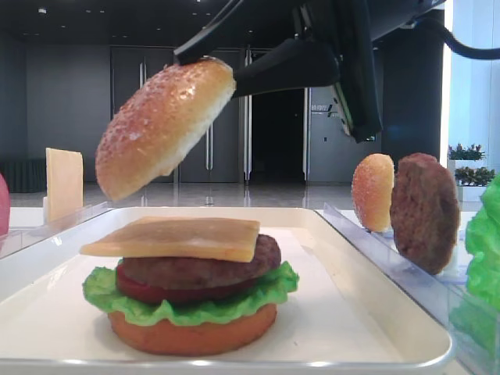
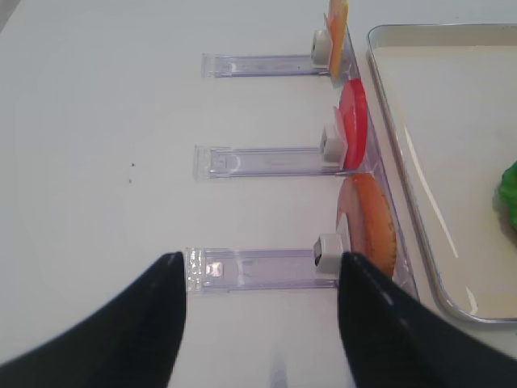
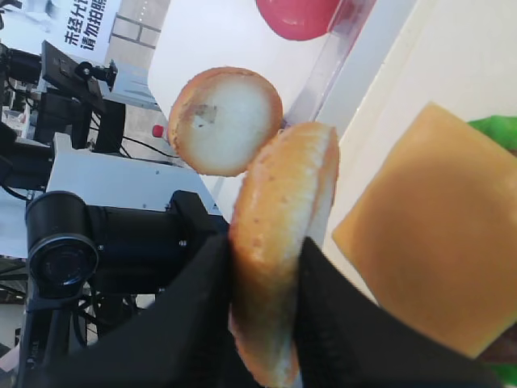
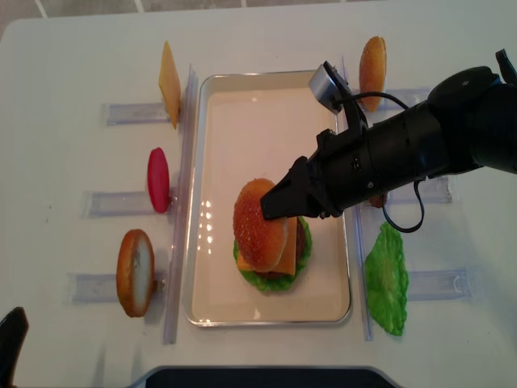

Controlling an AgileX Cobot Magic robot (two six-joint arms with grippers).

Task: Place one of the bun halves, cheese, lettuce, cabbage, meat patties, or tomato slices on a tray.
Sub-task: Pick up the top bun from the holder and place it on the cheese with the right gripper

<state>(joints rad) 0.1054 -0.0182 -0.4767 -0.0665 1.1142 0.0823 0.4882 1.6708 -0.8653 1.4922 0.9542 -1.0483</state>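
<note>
- Exterior high view: white tray point(image 1: 375, 312) on a white table point(image 4: 65, 339); dim hall, seemingly with doors, behind.
- Right gripper point(image 4: 275, 206) pinches a bun half point(image 4: 258, 225) above the tray.
- Left gripper point(image 2: 258, 267) beside the tray, partly open.

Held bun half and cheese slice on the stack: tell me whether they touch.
Apart. The exterior high view shows background between the bun half and the cheese slice.

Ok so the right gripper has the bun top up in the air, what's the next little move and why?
Probably tilt it level and lower it. The right gripper pinches the bun top by its edge, tilted, above the cheese that tops the stack on the tray, so nothing touches yet.
</note>
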